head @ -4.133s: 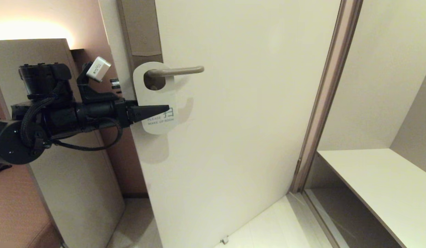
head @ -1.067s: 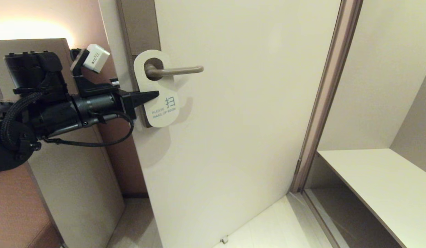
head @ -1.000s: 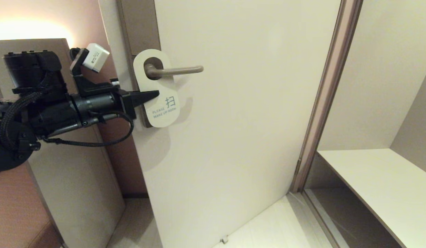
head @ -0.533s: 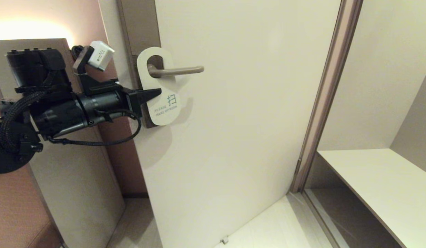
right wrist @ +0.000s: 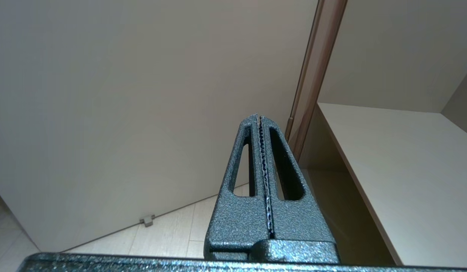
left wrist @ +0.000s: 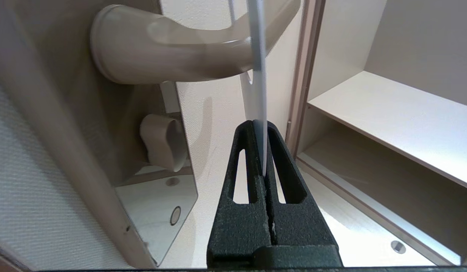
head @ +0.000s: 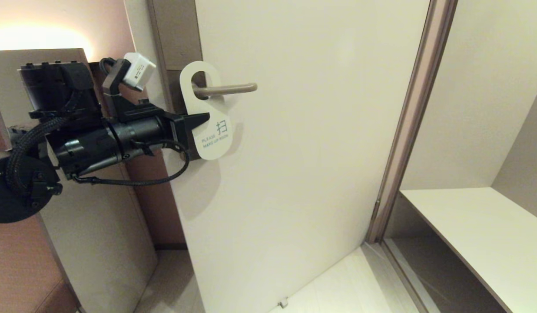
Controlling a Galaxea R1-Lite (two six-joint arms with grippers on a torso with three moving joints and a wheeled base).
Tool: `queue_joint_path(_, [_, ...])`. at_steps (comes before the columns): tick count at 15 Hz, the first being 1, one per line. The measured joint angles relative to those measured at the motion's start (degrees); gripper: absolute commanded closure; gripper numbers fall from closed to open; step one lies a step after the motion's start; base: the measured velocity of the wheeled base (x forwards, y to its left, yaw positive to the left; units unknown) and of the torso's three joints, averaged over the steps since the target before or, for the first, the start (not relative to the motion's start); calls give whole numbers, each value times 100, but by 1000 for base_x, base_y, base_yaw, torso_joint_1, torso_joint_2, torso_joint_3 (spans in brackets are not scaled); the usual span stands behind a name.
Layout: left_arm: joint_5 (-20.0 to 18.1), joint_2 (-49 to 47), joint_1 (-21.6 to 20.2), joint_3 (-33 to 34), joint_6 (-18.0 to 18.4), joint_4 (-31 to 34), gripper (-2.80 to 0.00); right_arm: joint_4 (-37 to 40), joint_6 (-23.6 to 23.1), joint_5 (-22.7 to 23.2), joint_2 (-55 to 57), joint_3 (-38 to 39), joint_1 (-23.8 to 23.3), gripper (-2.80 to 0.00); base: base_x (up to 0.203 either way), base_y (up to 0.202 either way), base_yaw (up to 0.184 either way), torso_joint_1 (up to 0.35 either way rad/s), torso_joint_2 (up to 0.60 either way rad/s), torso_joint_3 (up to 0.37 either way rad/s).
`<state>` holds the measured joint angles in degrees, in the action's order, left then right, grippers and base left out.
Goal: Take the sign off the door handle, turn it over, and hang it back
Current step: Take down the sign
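Observation:
The sign [head: 215, 138] shows its white face with blue MAKE UP ROOM lettering. Its round hole is threaded over the door handle [head: 233, 88], a taupe lever sticking out from the tall lock plate [head: 178, 39]. My left gripper [head: 205, 118] reaches in from the left and is shut on the sign's left edge, below the lever. The left wrist view shows the sign [left wrist: 258, 75] edge-on, pinched between the black fingers of the left gripper [left wrist: 259, 127], with the door handle [left wrist: 169, 49] just above. My right gripper [right wrist: 258, 118] is shut on nothing, parked low and facing the door.
The cream door [head: 316, 165] fills the middle, with its brown frame [head: 405, 126] to the right. A pale shelf [head: 481, 234] juts out at lower right. A beige upholstered panel [head: 86, 226] stands behind my left arm. A thumb turn [left wrist: 162, 145] sits under the lever.
My left gripper has carried the sign to the right along the lever, away from the lock plate. The sign has turned slightly, so its hole looks narrower.

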<state>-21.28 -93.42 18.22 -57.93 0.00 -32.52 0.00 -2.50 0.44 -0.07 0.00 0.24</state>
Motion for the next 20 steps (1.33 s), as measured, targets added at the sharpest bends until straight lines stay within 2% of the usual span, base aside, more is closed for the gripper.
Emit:
queue_joint_path(8, [418,139,487,18,8,209,0,0,0,2,0,0,0,0,0,0,0,0,0,0])
queue_joint_path(20, [524,-96,507,-306,10,223,0,1,-2,0,0,0,0,0,0,0,0,0,0,0])
